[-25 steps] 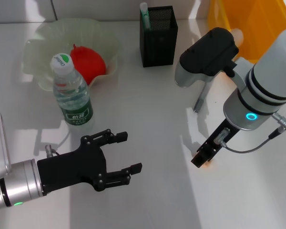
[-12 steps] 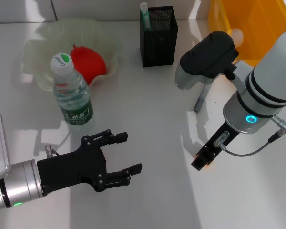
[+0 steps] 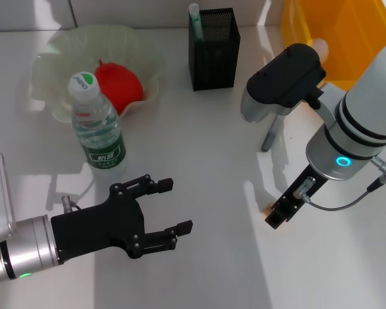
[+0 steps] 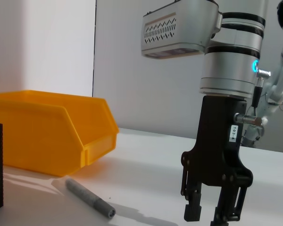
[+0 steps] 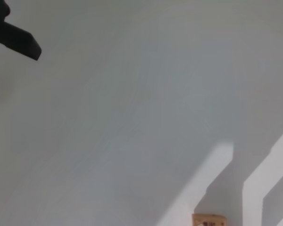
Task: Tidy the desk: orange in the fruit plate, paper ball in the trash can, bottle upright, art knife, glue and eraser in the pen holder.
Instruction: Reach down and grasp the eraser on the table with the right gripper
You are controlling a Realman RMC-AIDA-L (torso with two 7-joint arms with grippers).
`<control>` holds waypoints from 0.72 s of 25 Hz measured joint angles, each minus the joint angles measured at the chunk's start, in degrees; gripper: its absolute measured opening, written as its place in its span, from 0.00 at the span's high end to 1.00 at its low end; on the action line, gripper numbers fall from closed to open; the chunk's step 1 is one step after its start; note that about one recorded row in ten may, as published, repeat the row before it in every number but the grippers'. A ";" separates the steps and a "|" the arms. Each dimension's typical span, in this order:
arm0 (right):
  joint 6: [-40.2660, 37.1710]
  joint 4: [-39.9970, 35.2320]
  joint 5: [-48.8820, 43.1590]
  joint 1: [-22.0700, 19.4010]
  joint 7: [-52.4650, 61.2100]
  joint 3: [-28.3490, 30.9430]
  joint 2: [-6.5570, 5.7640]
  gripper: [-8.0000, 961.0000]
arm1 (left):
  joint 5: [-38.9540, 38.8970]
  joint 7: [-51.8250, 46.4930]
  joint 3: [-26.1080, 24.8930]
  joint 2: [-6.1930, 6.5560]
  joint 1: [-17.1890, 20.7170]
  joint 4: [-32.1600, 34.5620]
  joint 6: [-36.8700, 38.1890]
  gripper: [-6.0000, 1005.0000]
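The black mesh pen holder [image 3: 213, 46] stands at the far edge of the white desk [image 3: 199, 161] and serves as the reference; a green-and-white glue stick [image 3: 194, 16] pokes up from its left corner. Left of the pen holder sits the pale, wavy-rimmed translucent fruit plate [image 3: 141, 55], holding a round red-orange fruit [image 3: 119, 85]. Just in front of that plate the clear plastic water bottle with a white cap and green label [image 3: 98, 125] stands upright. Right of the pen holder is the yellow plastic bin [image 3: 334, 32]. Between the pen holder and the bin, nearer the front, a slim grey art knife [image 4: 89, 197] lies flat on the desk, partly hidden in the head view by the right arm's wrist housing. The right gripper [image 4: 212, 214] points straight down well in front and to the right of the pen holder, fingers parted with nothing between them, tips close above the desk. A small tan eraser [image 5: 208, 220] lies on the desk just beside those tips. The left gripper [image 3: 174, 206] hovers well in front of the pen holder, nearer the front than the bottle, black fingers [image 3: 156, 185] spread apart and holding nothing.
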 joint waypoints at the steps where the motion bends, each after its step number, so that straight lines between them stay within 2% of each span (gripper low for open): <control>1: 0.01 0.02 0.00 -0.01 0.00 -0.05 0.01 0.46 | 0.00 0.00 0.00 -0.01 0.00 0.00 -0.01 0.20; 18: 0.60 1.35 -0.08 0.41 0.00 -0.54 0.15 0.49 | 0.00 0.00 0.00 -0.02 0.00 0.00 -0.16 0.20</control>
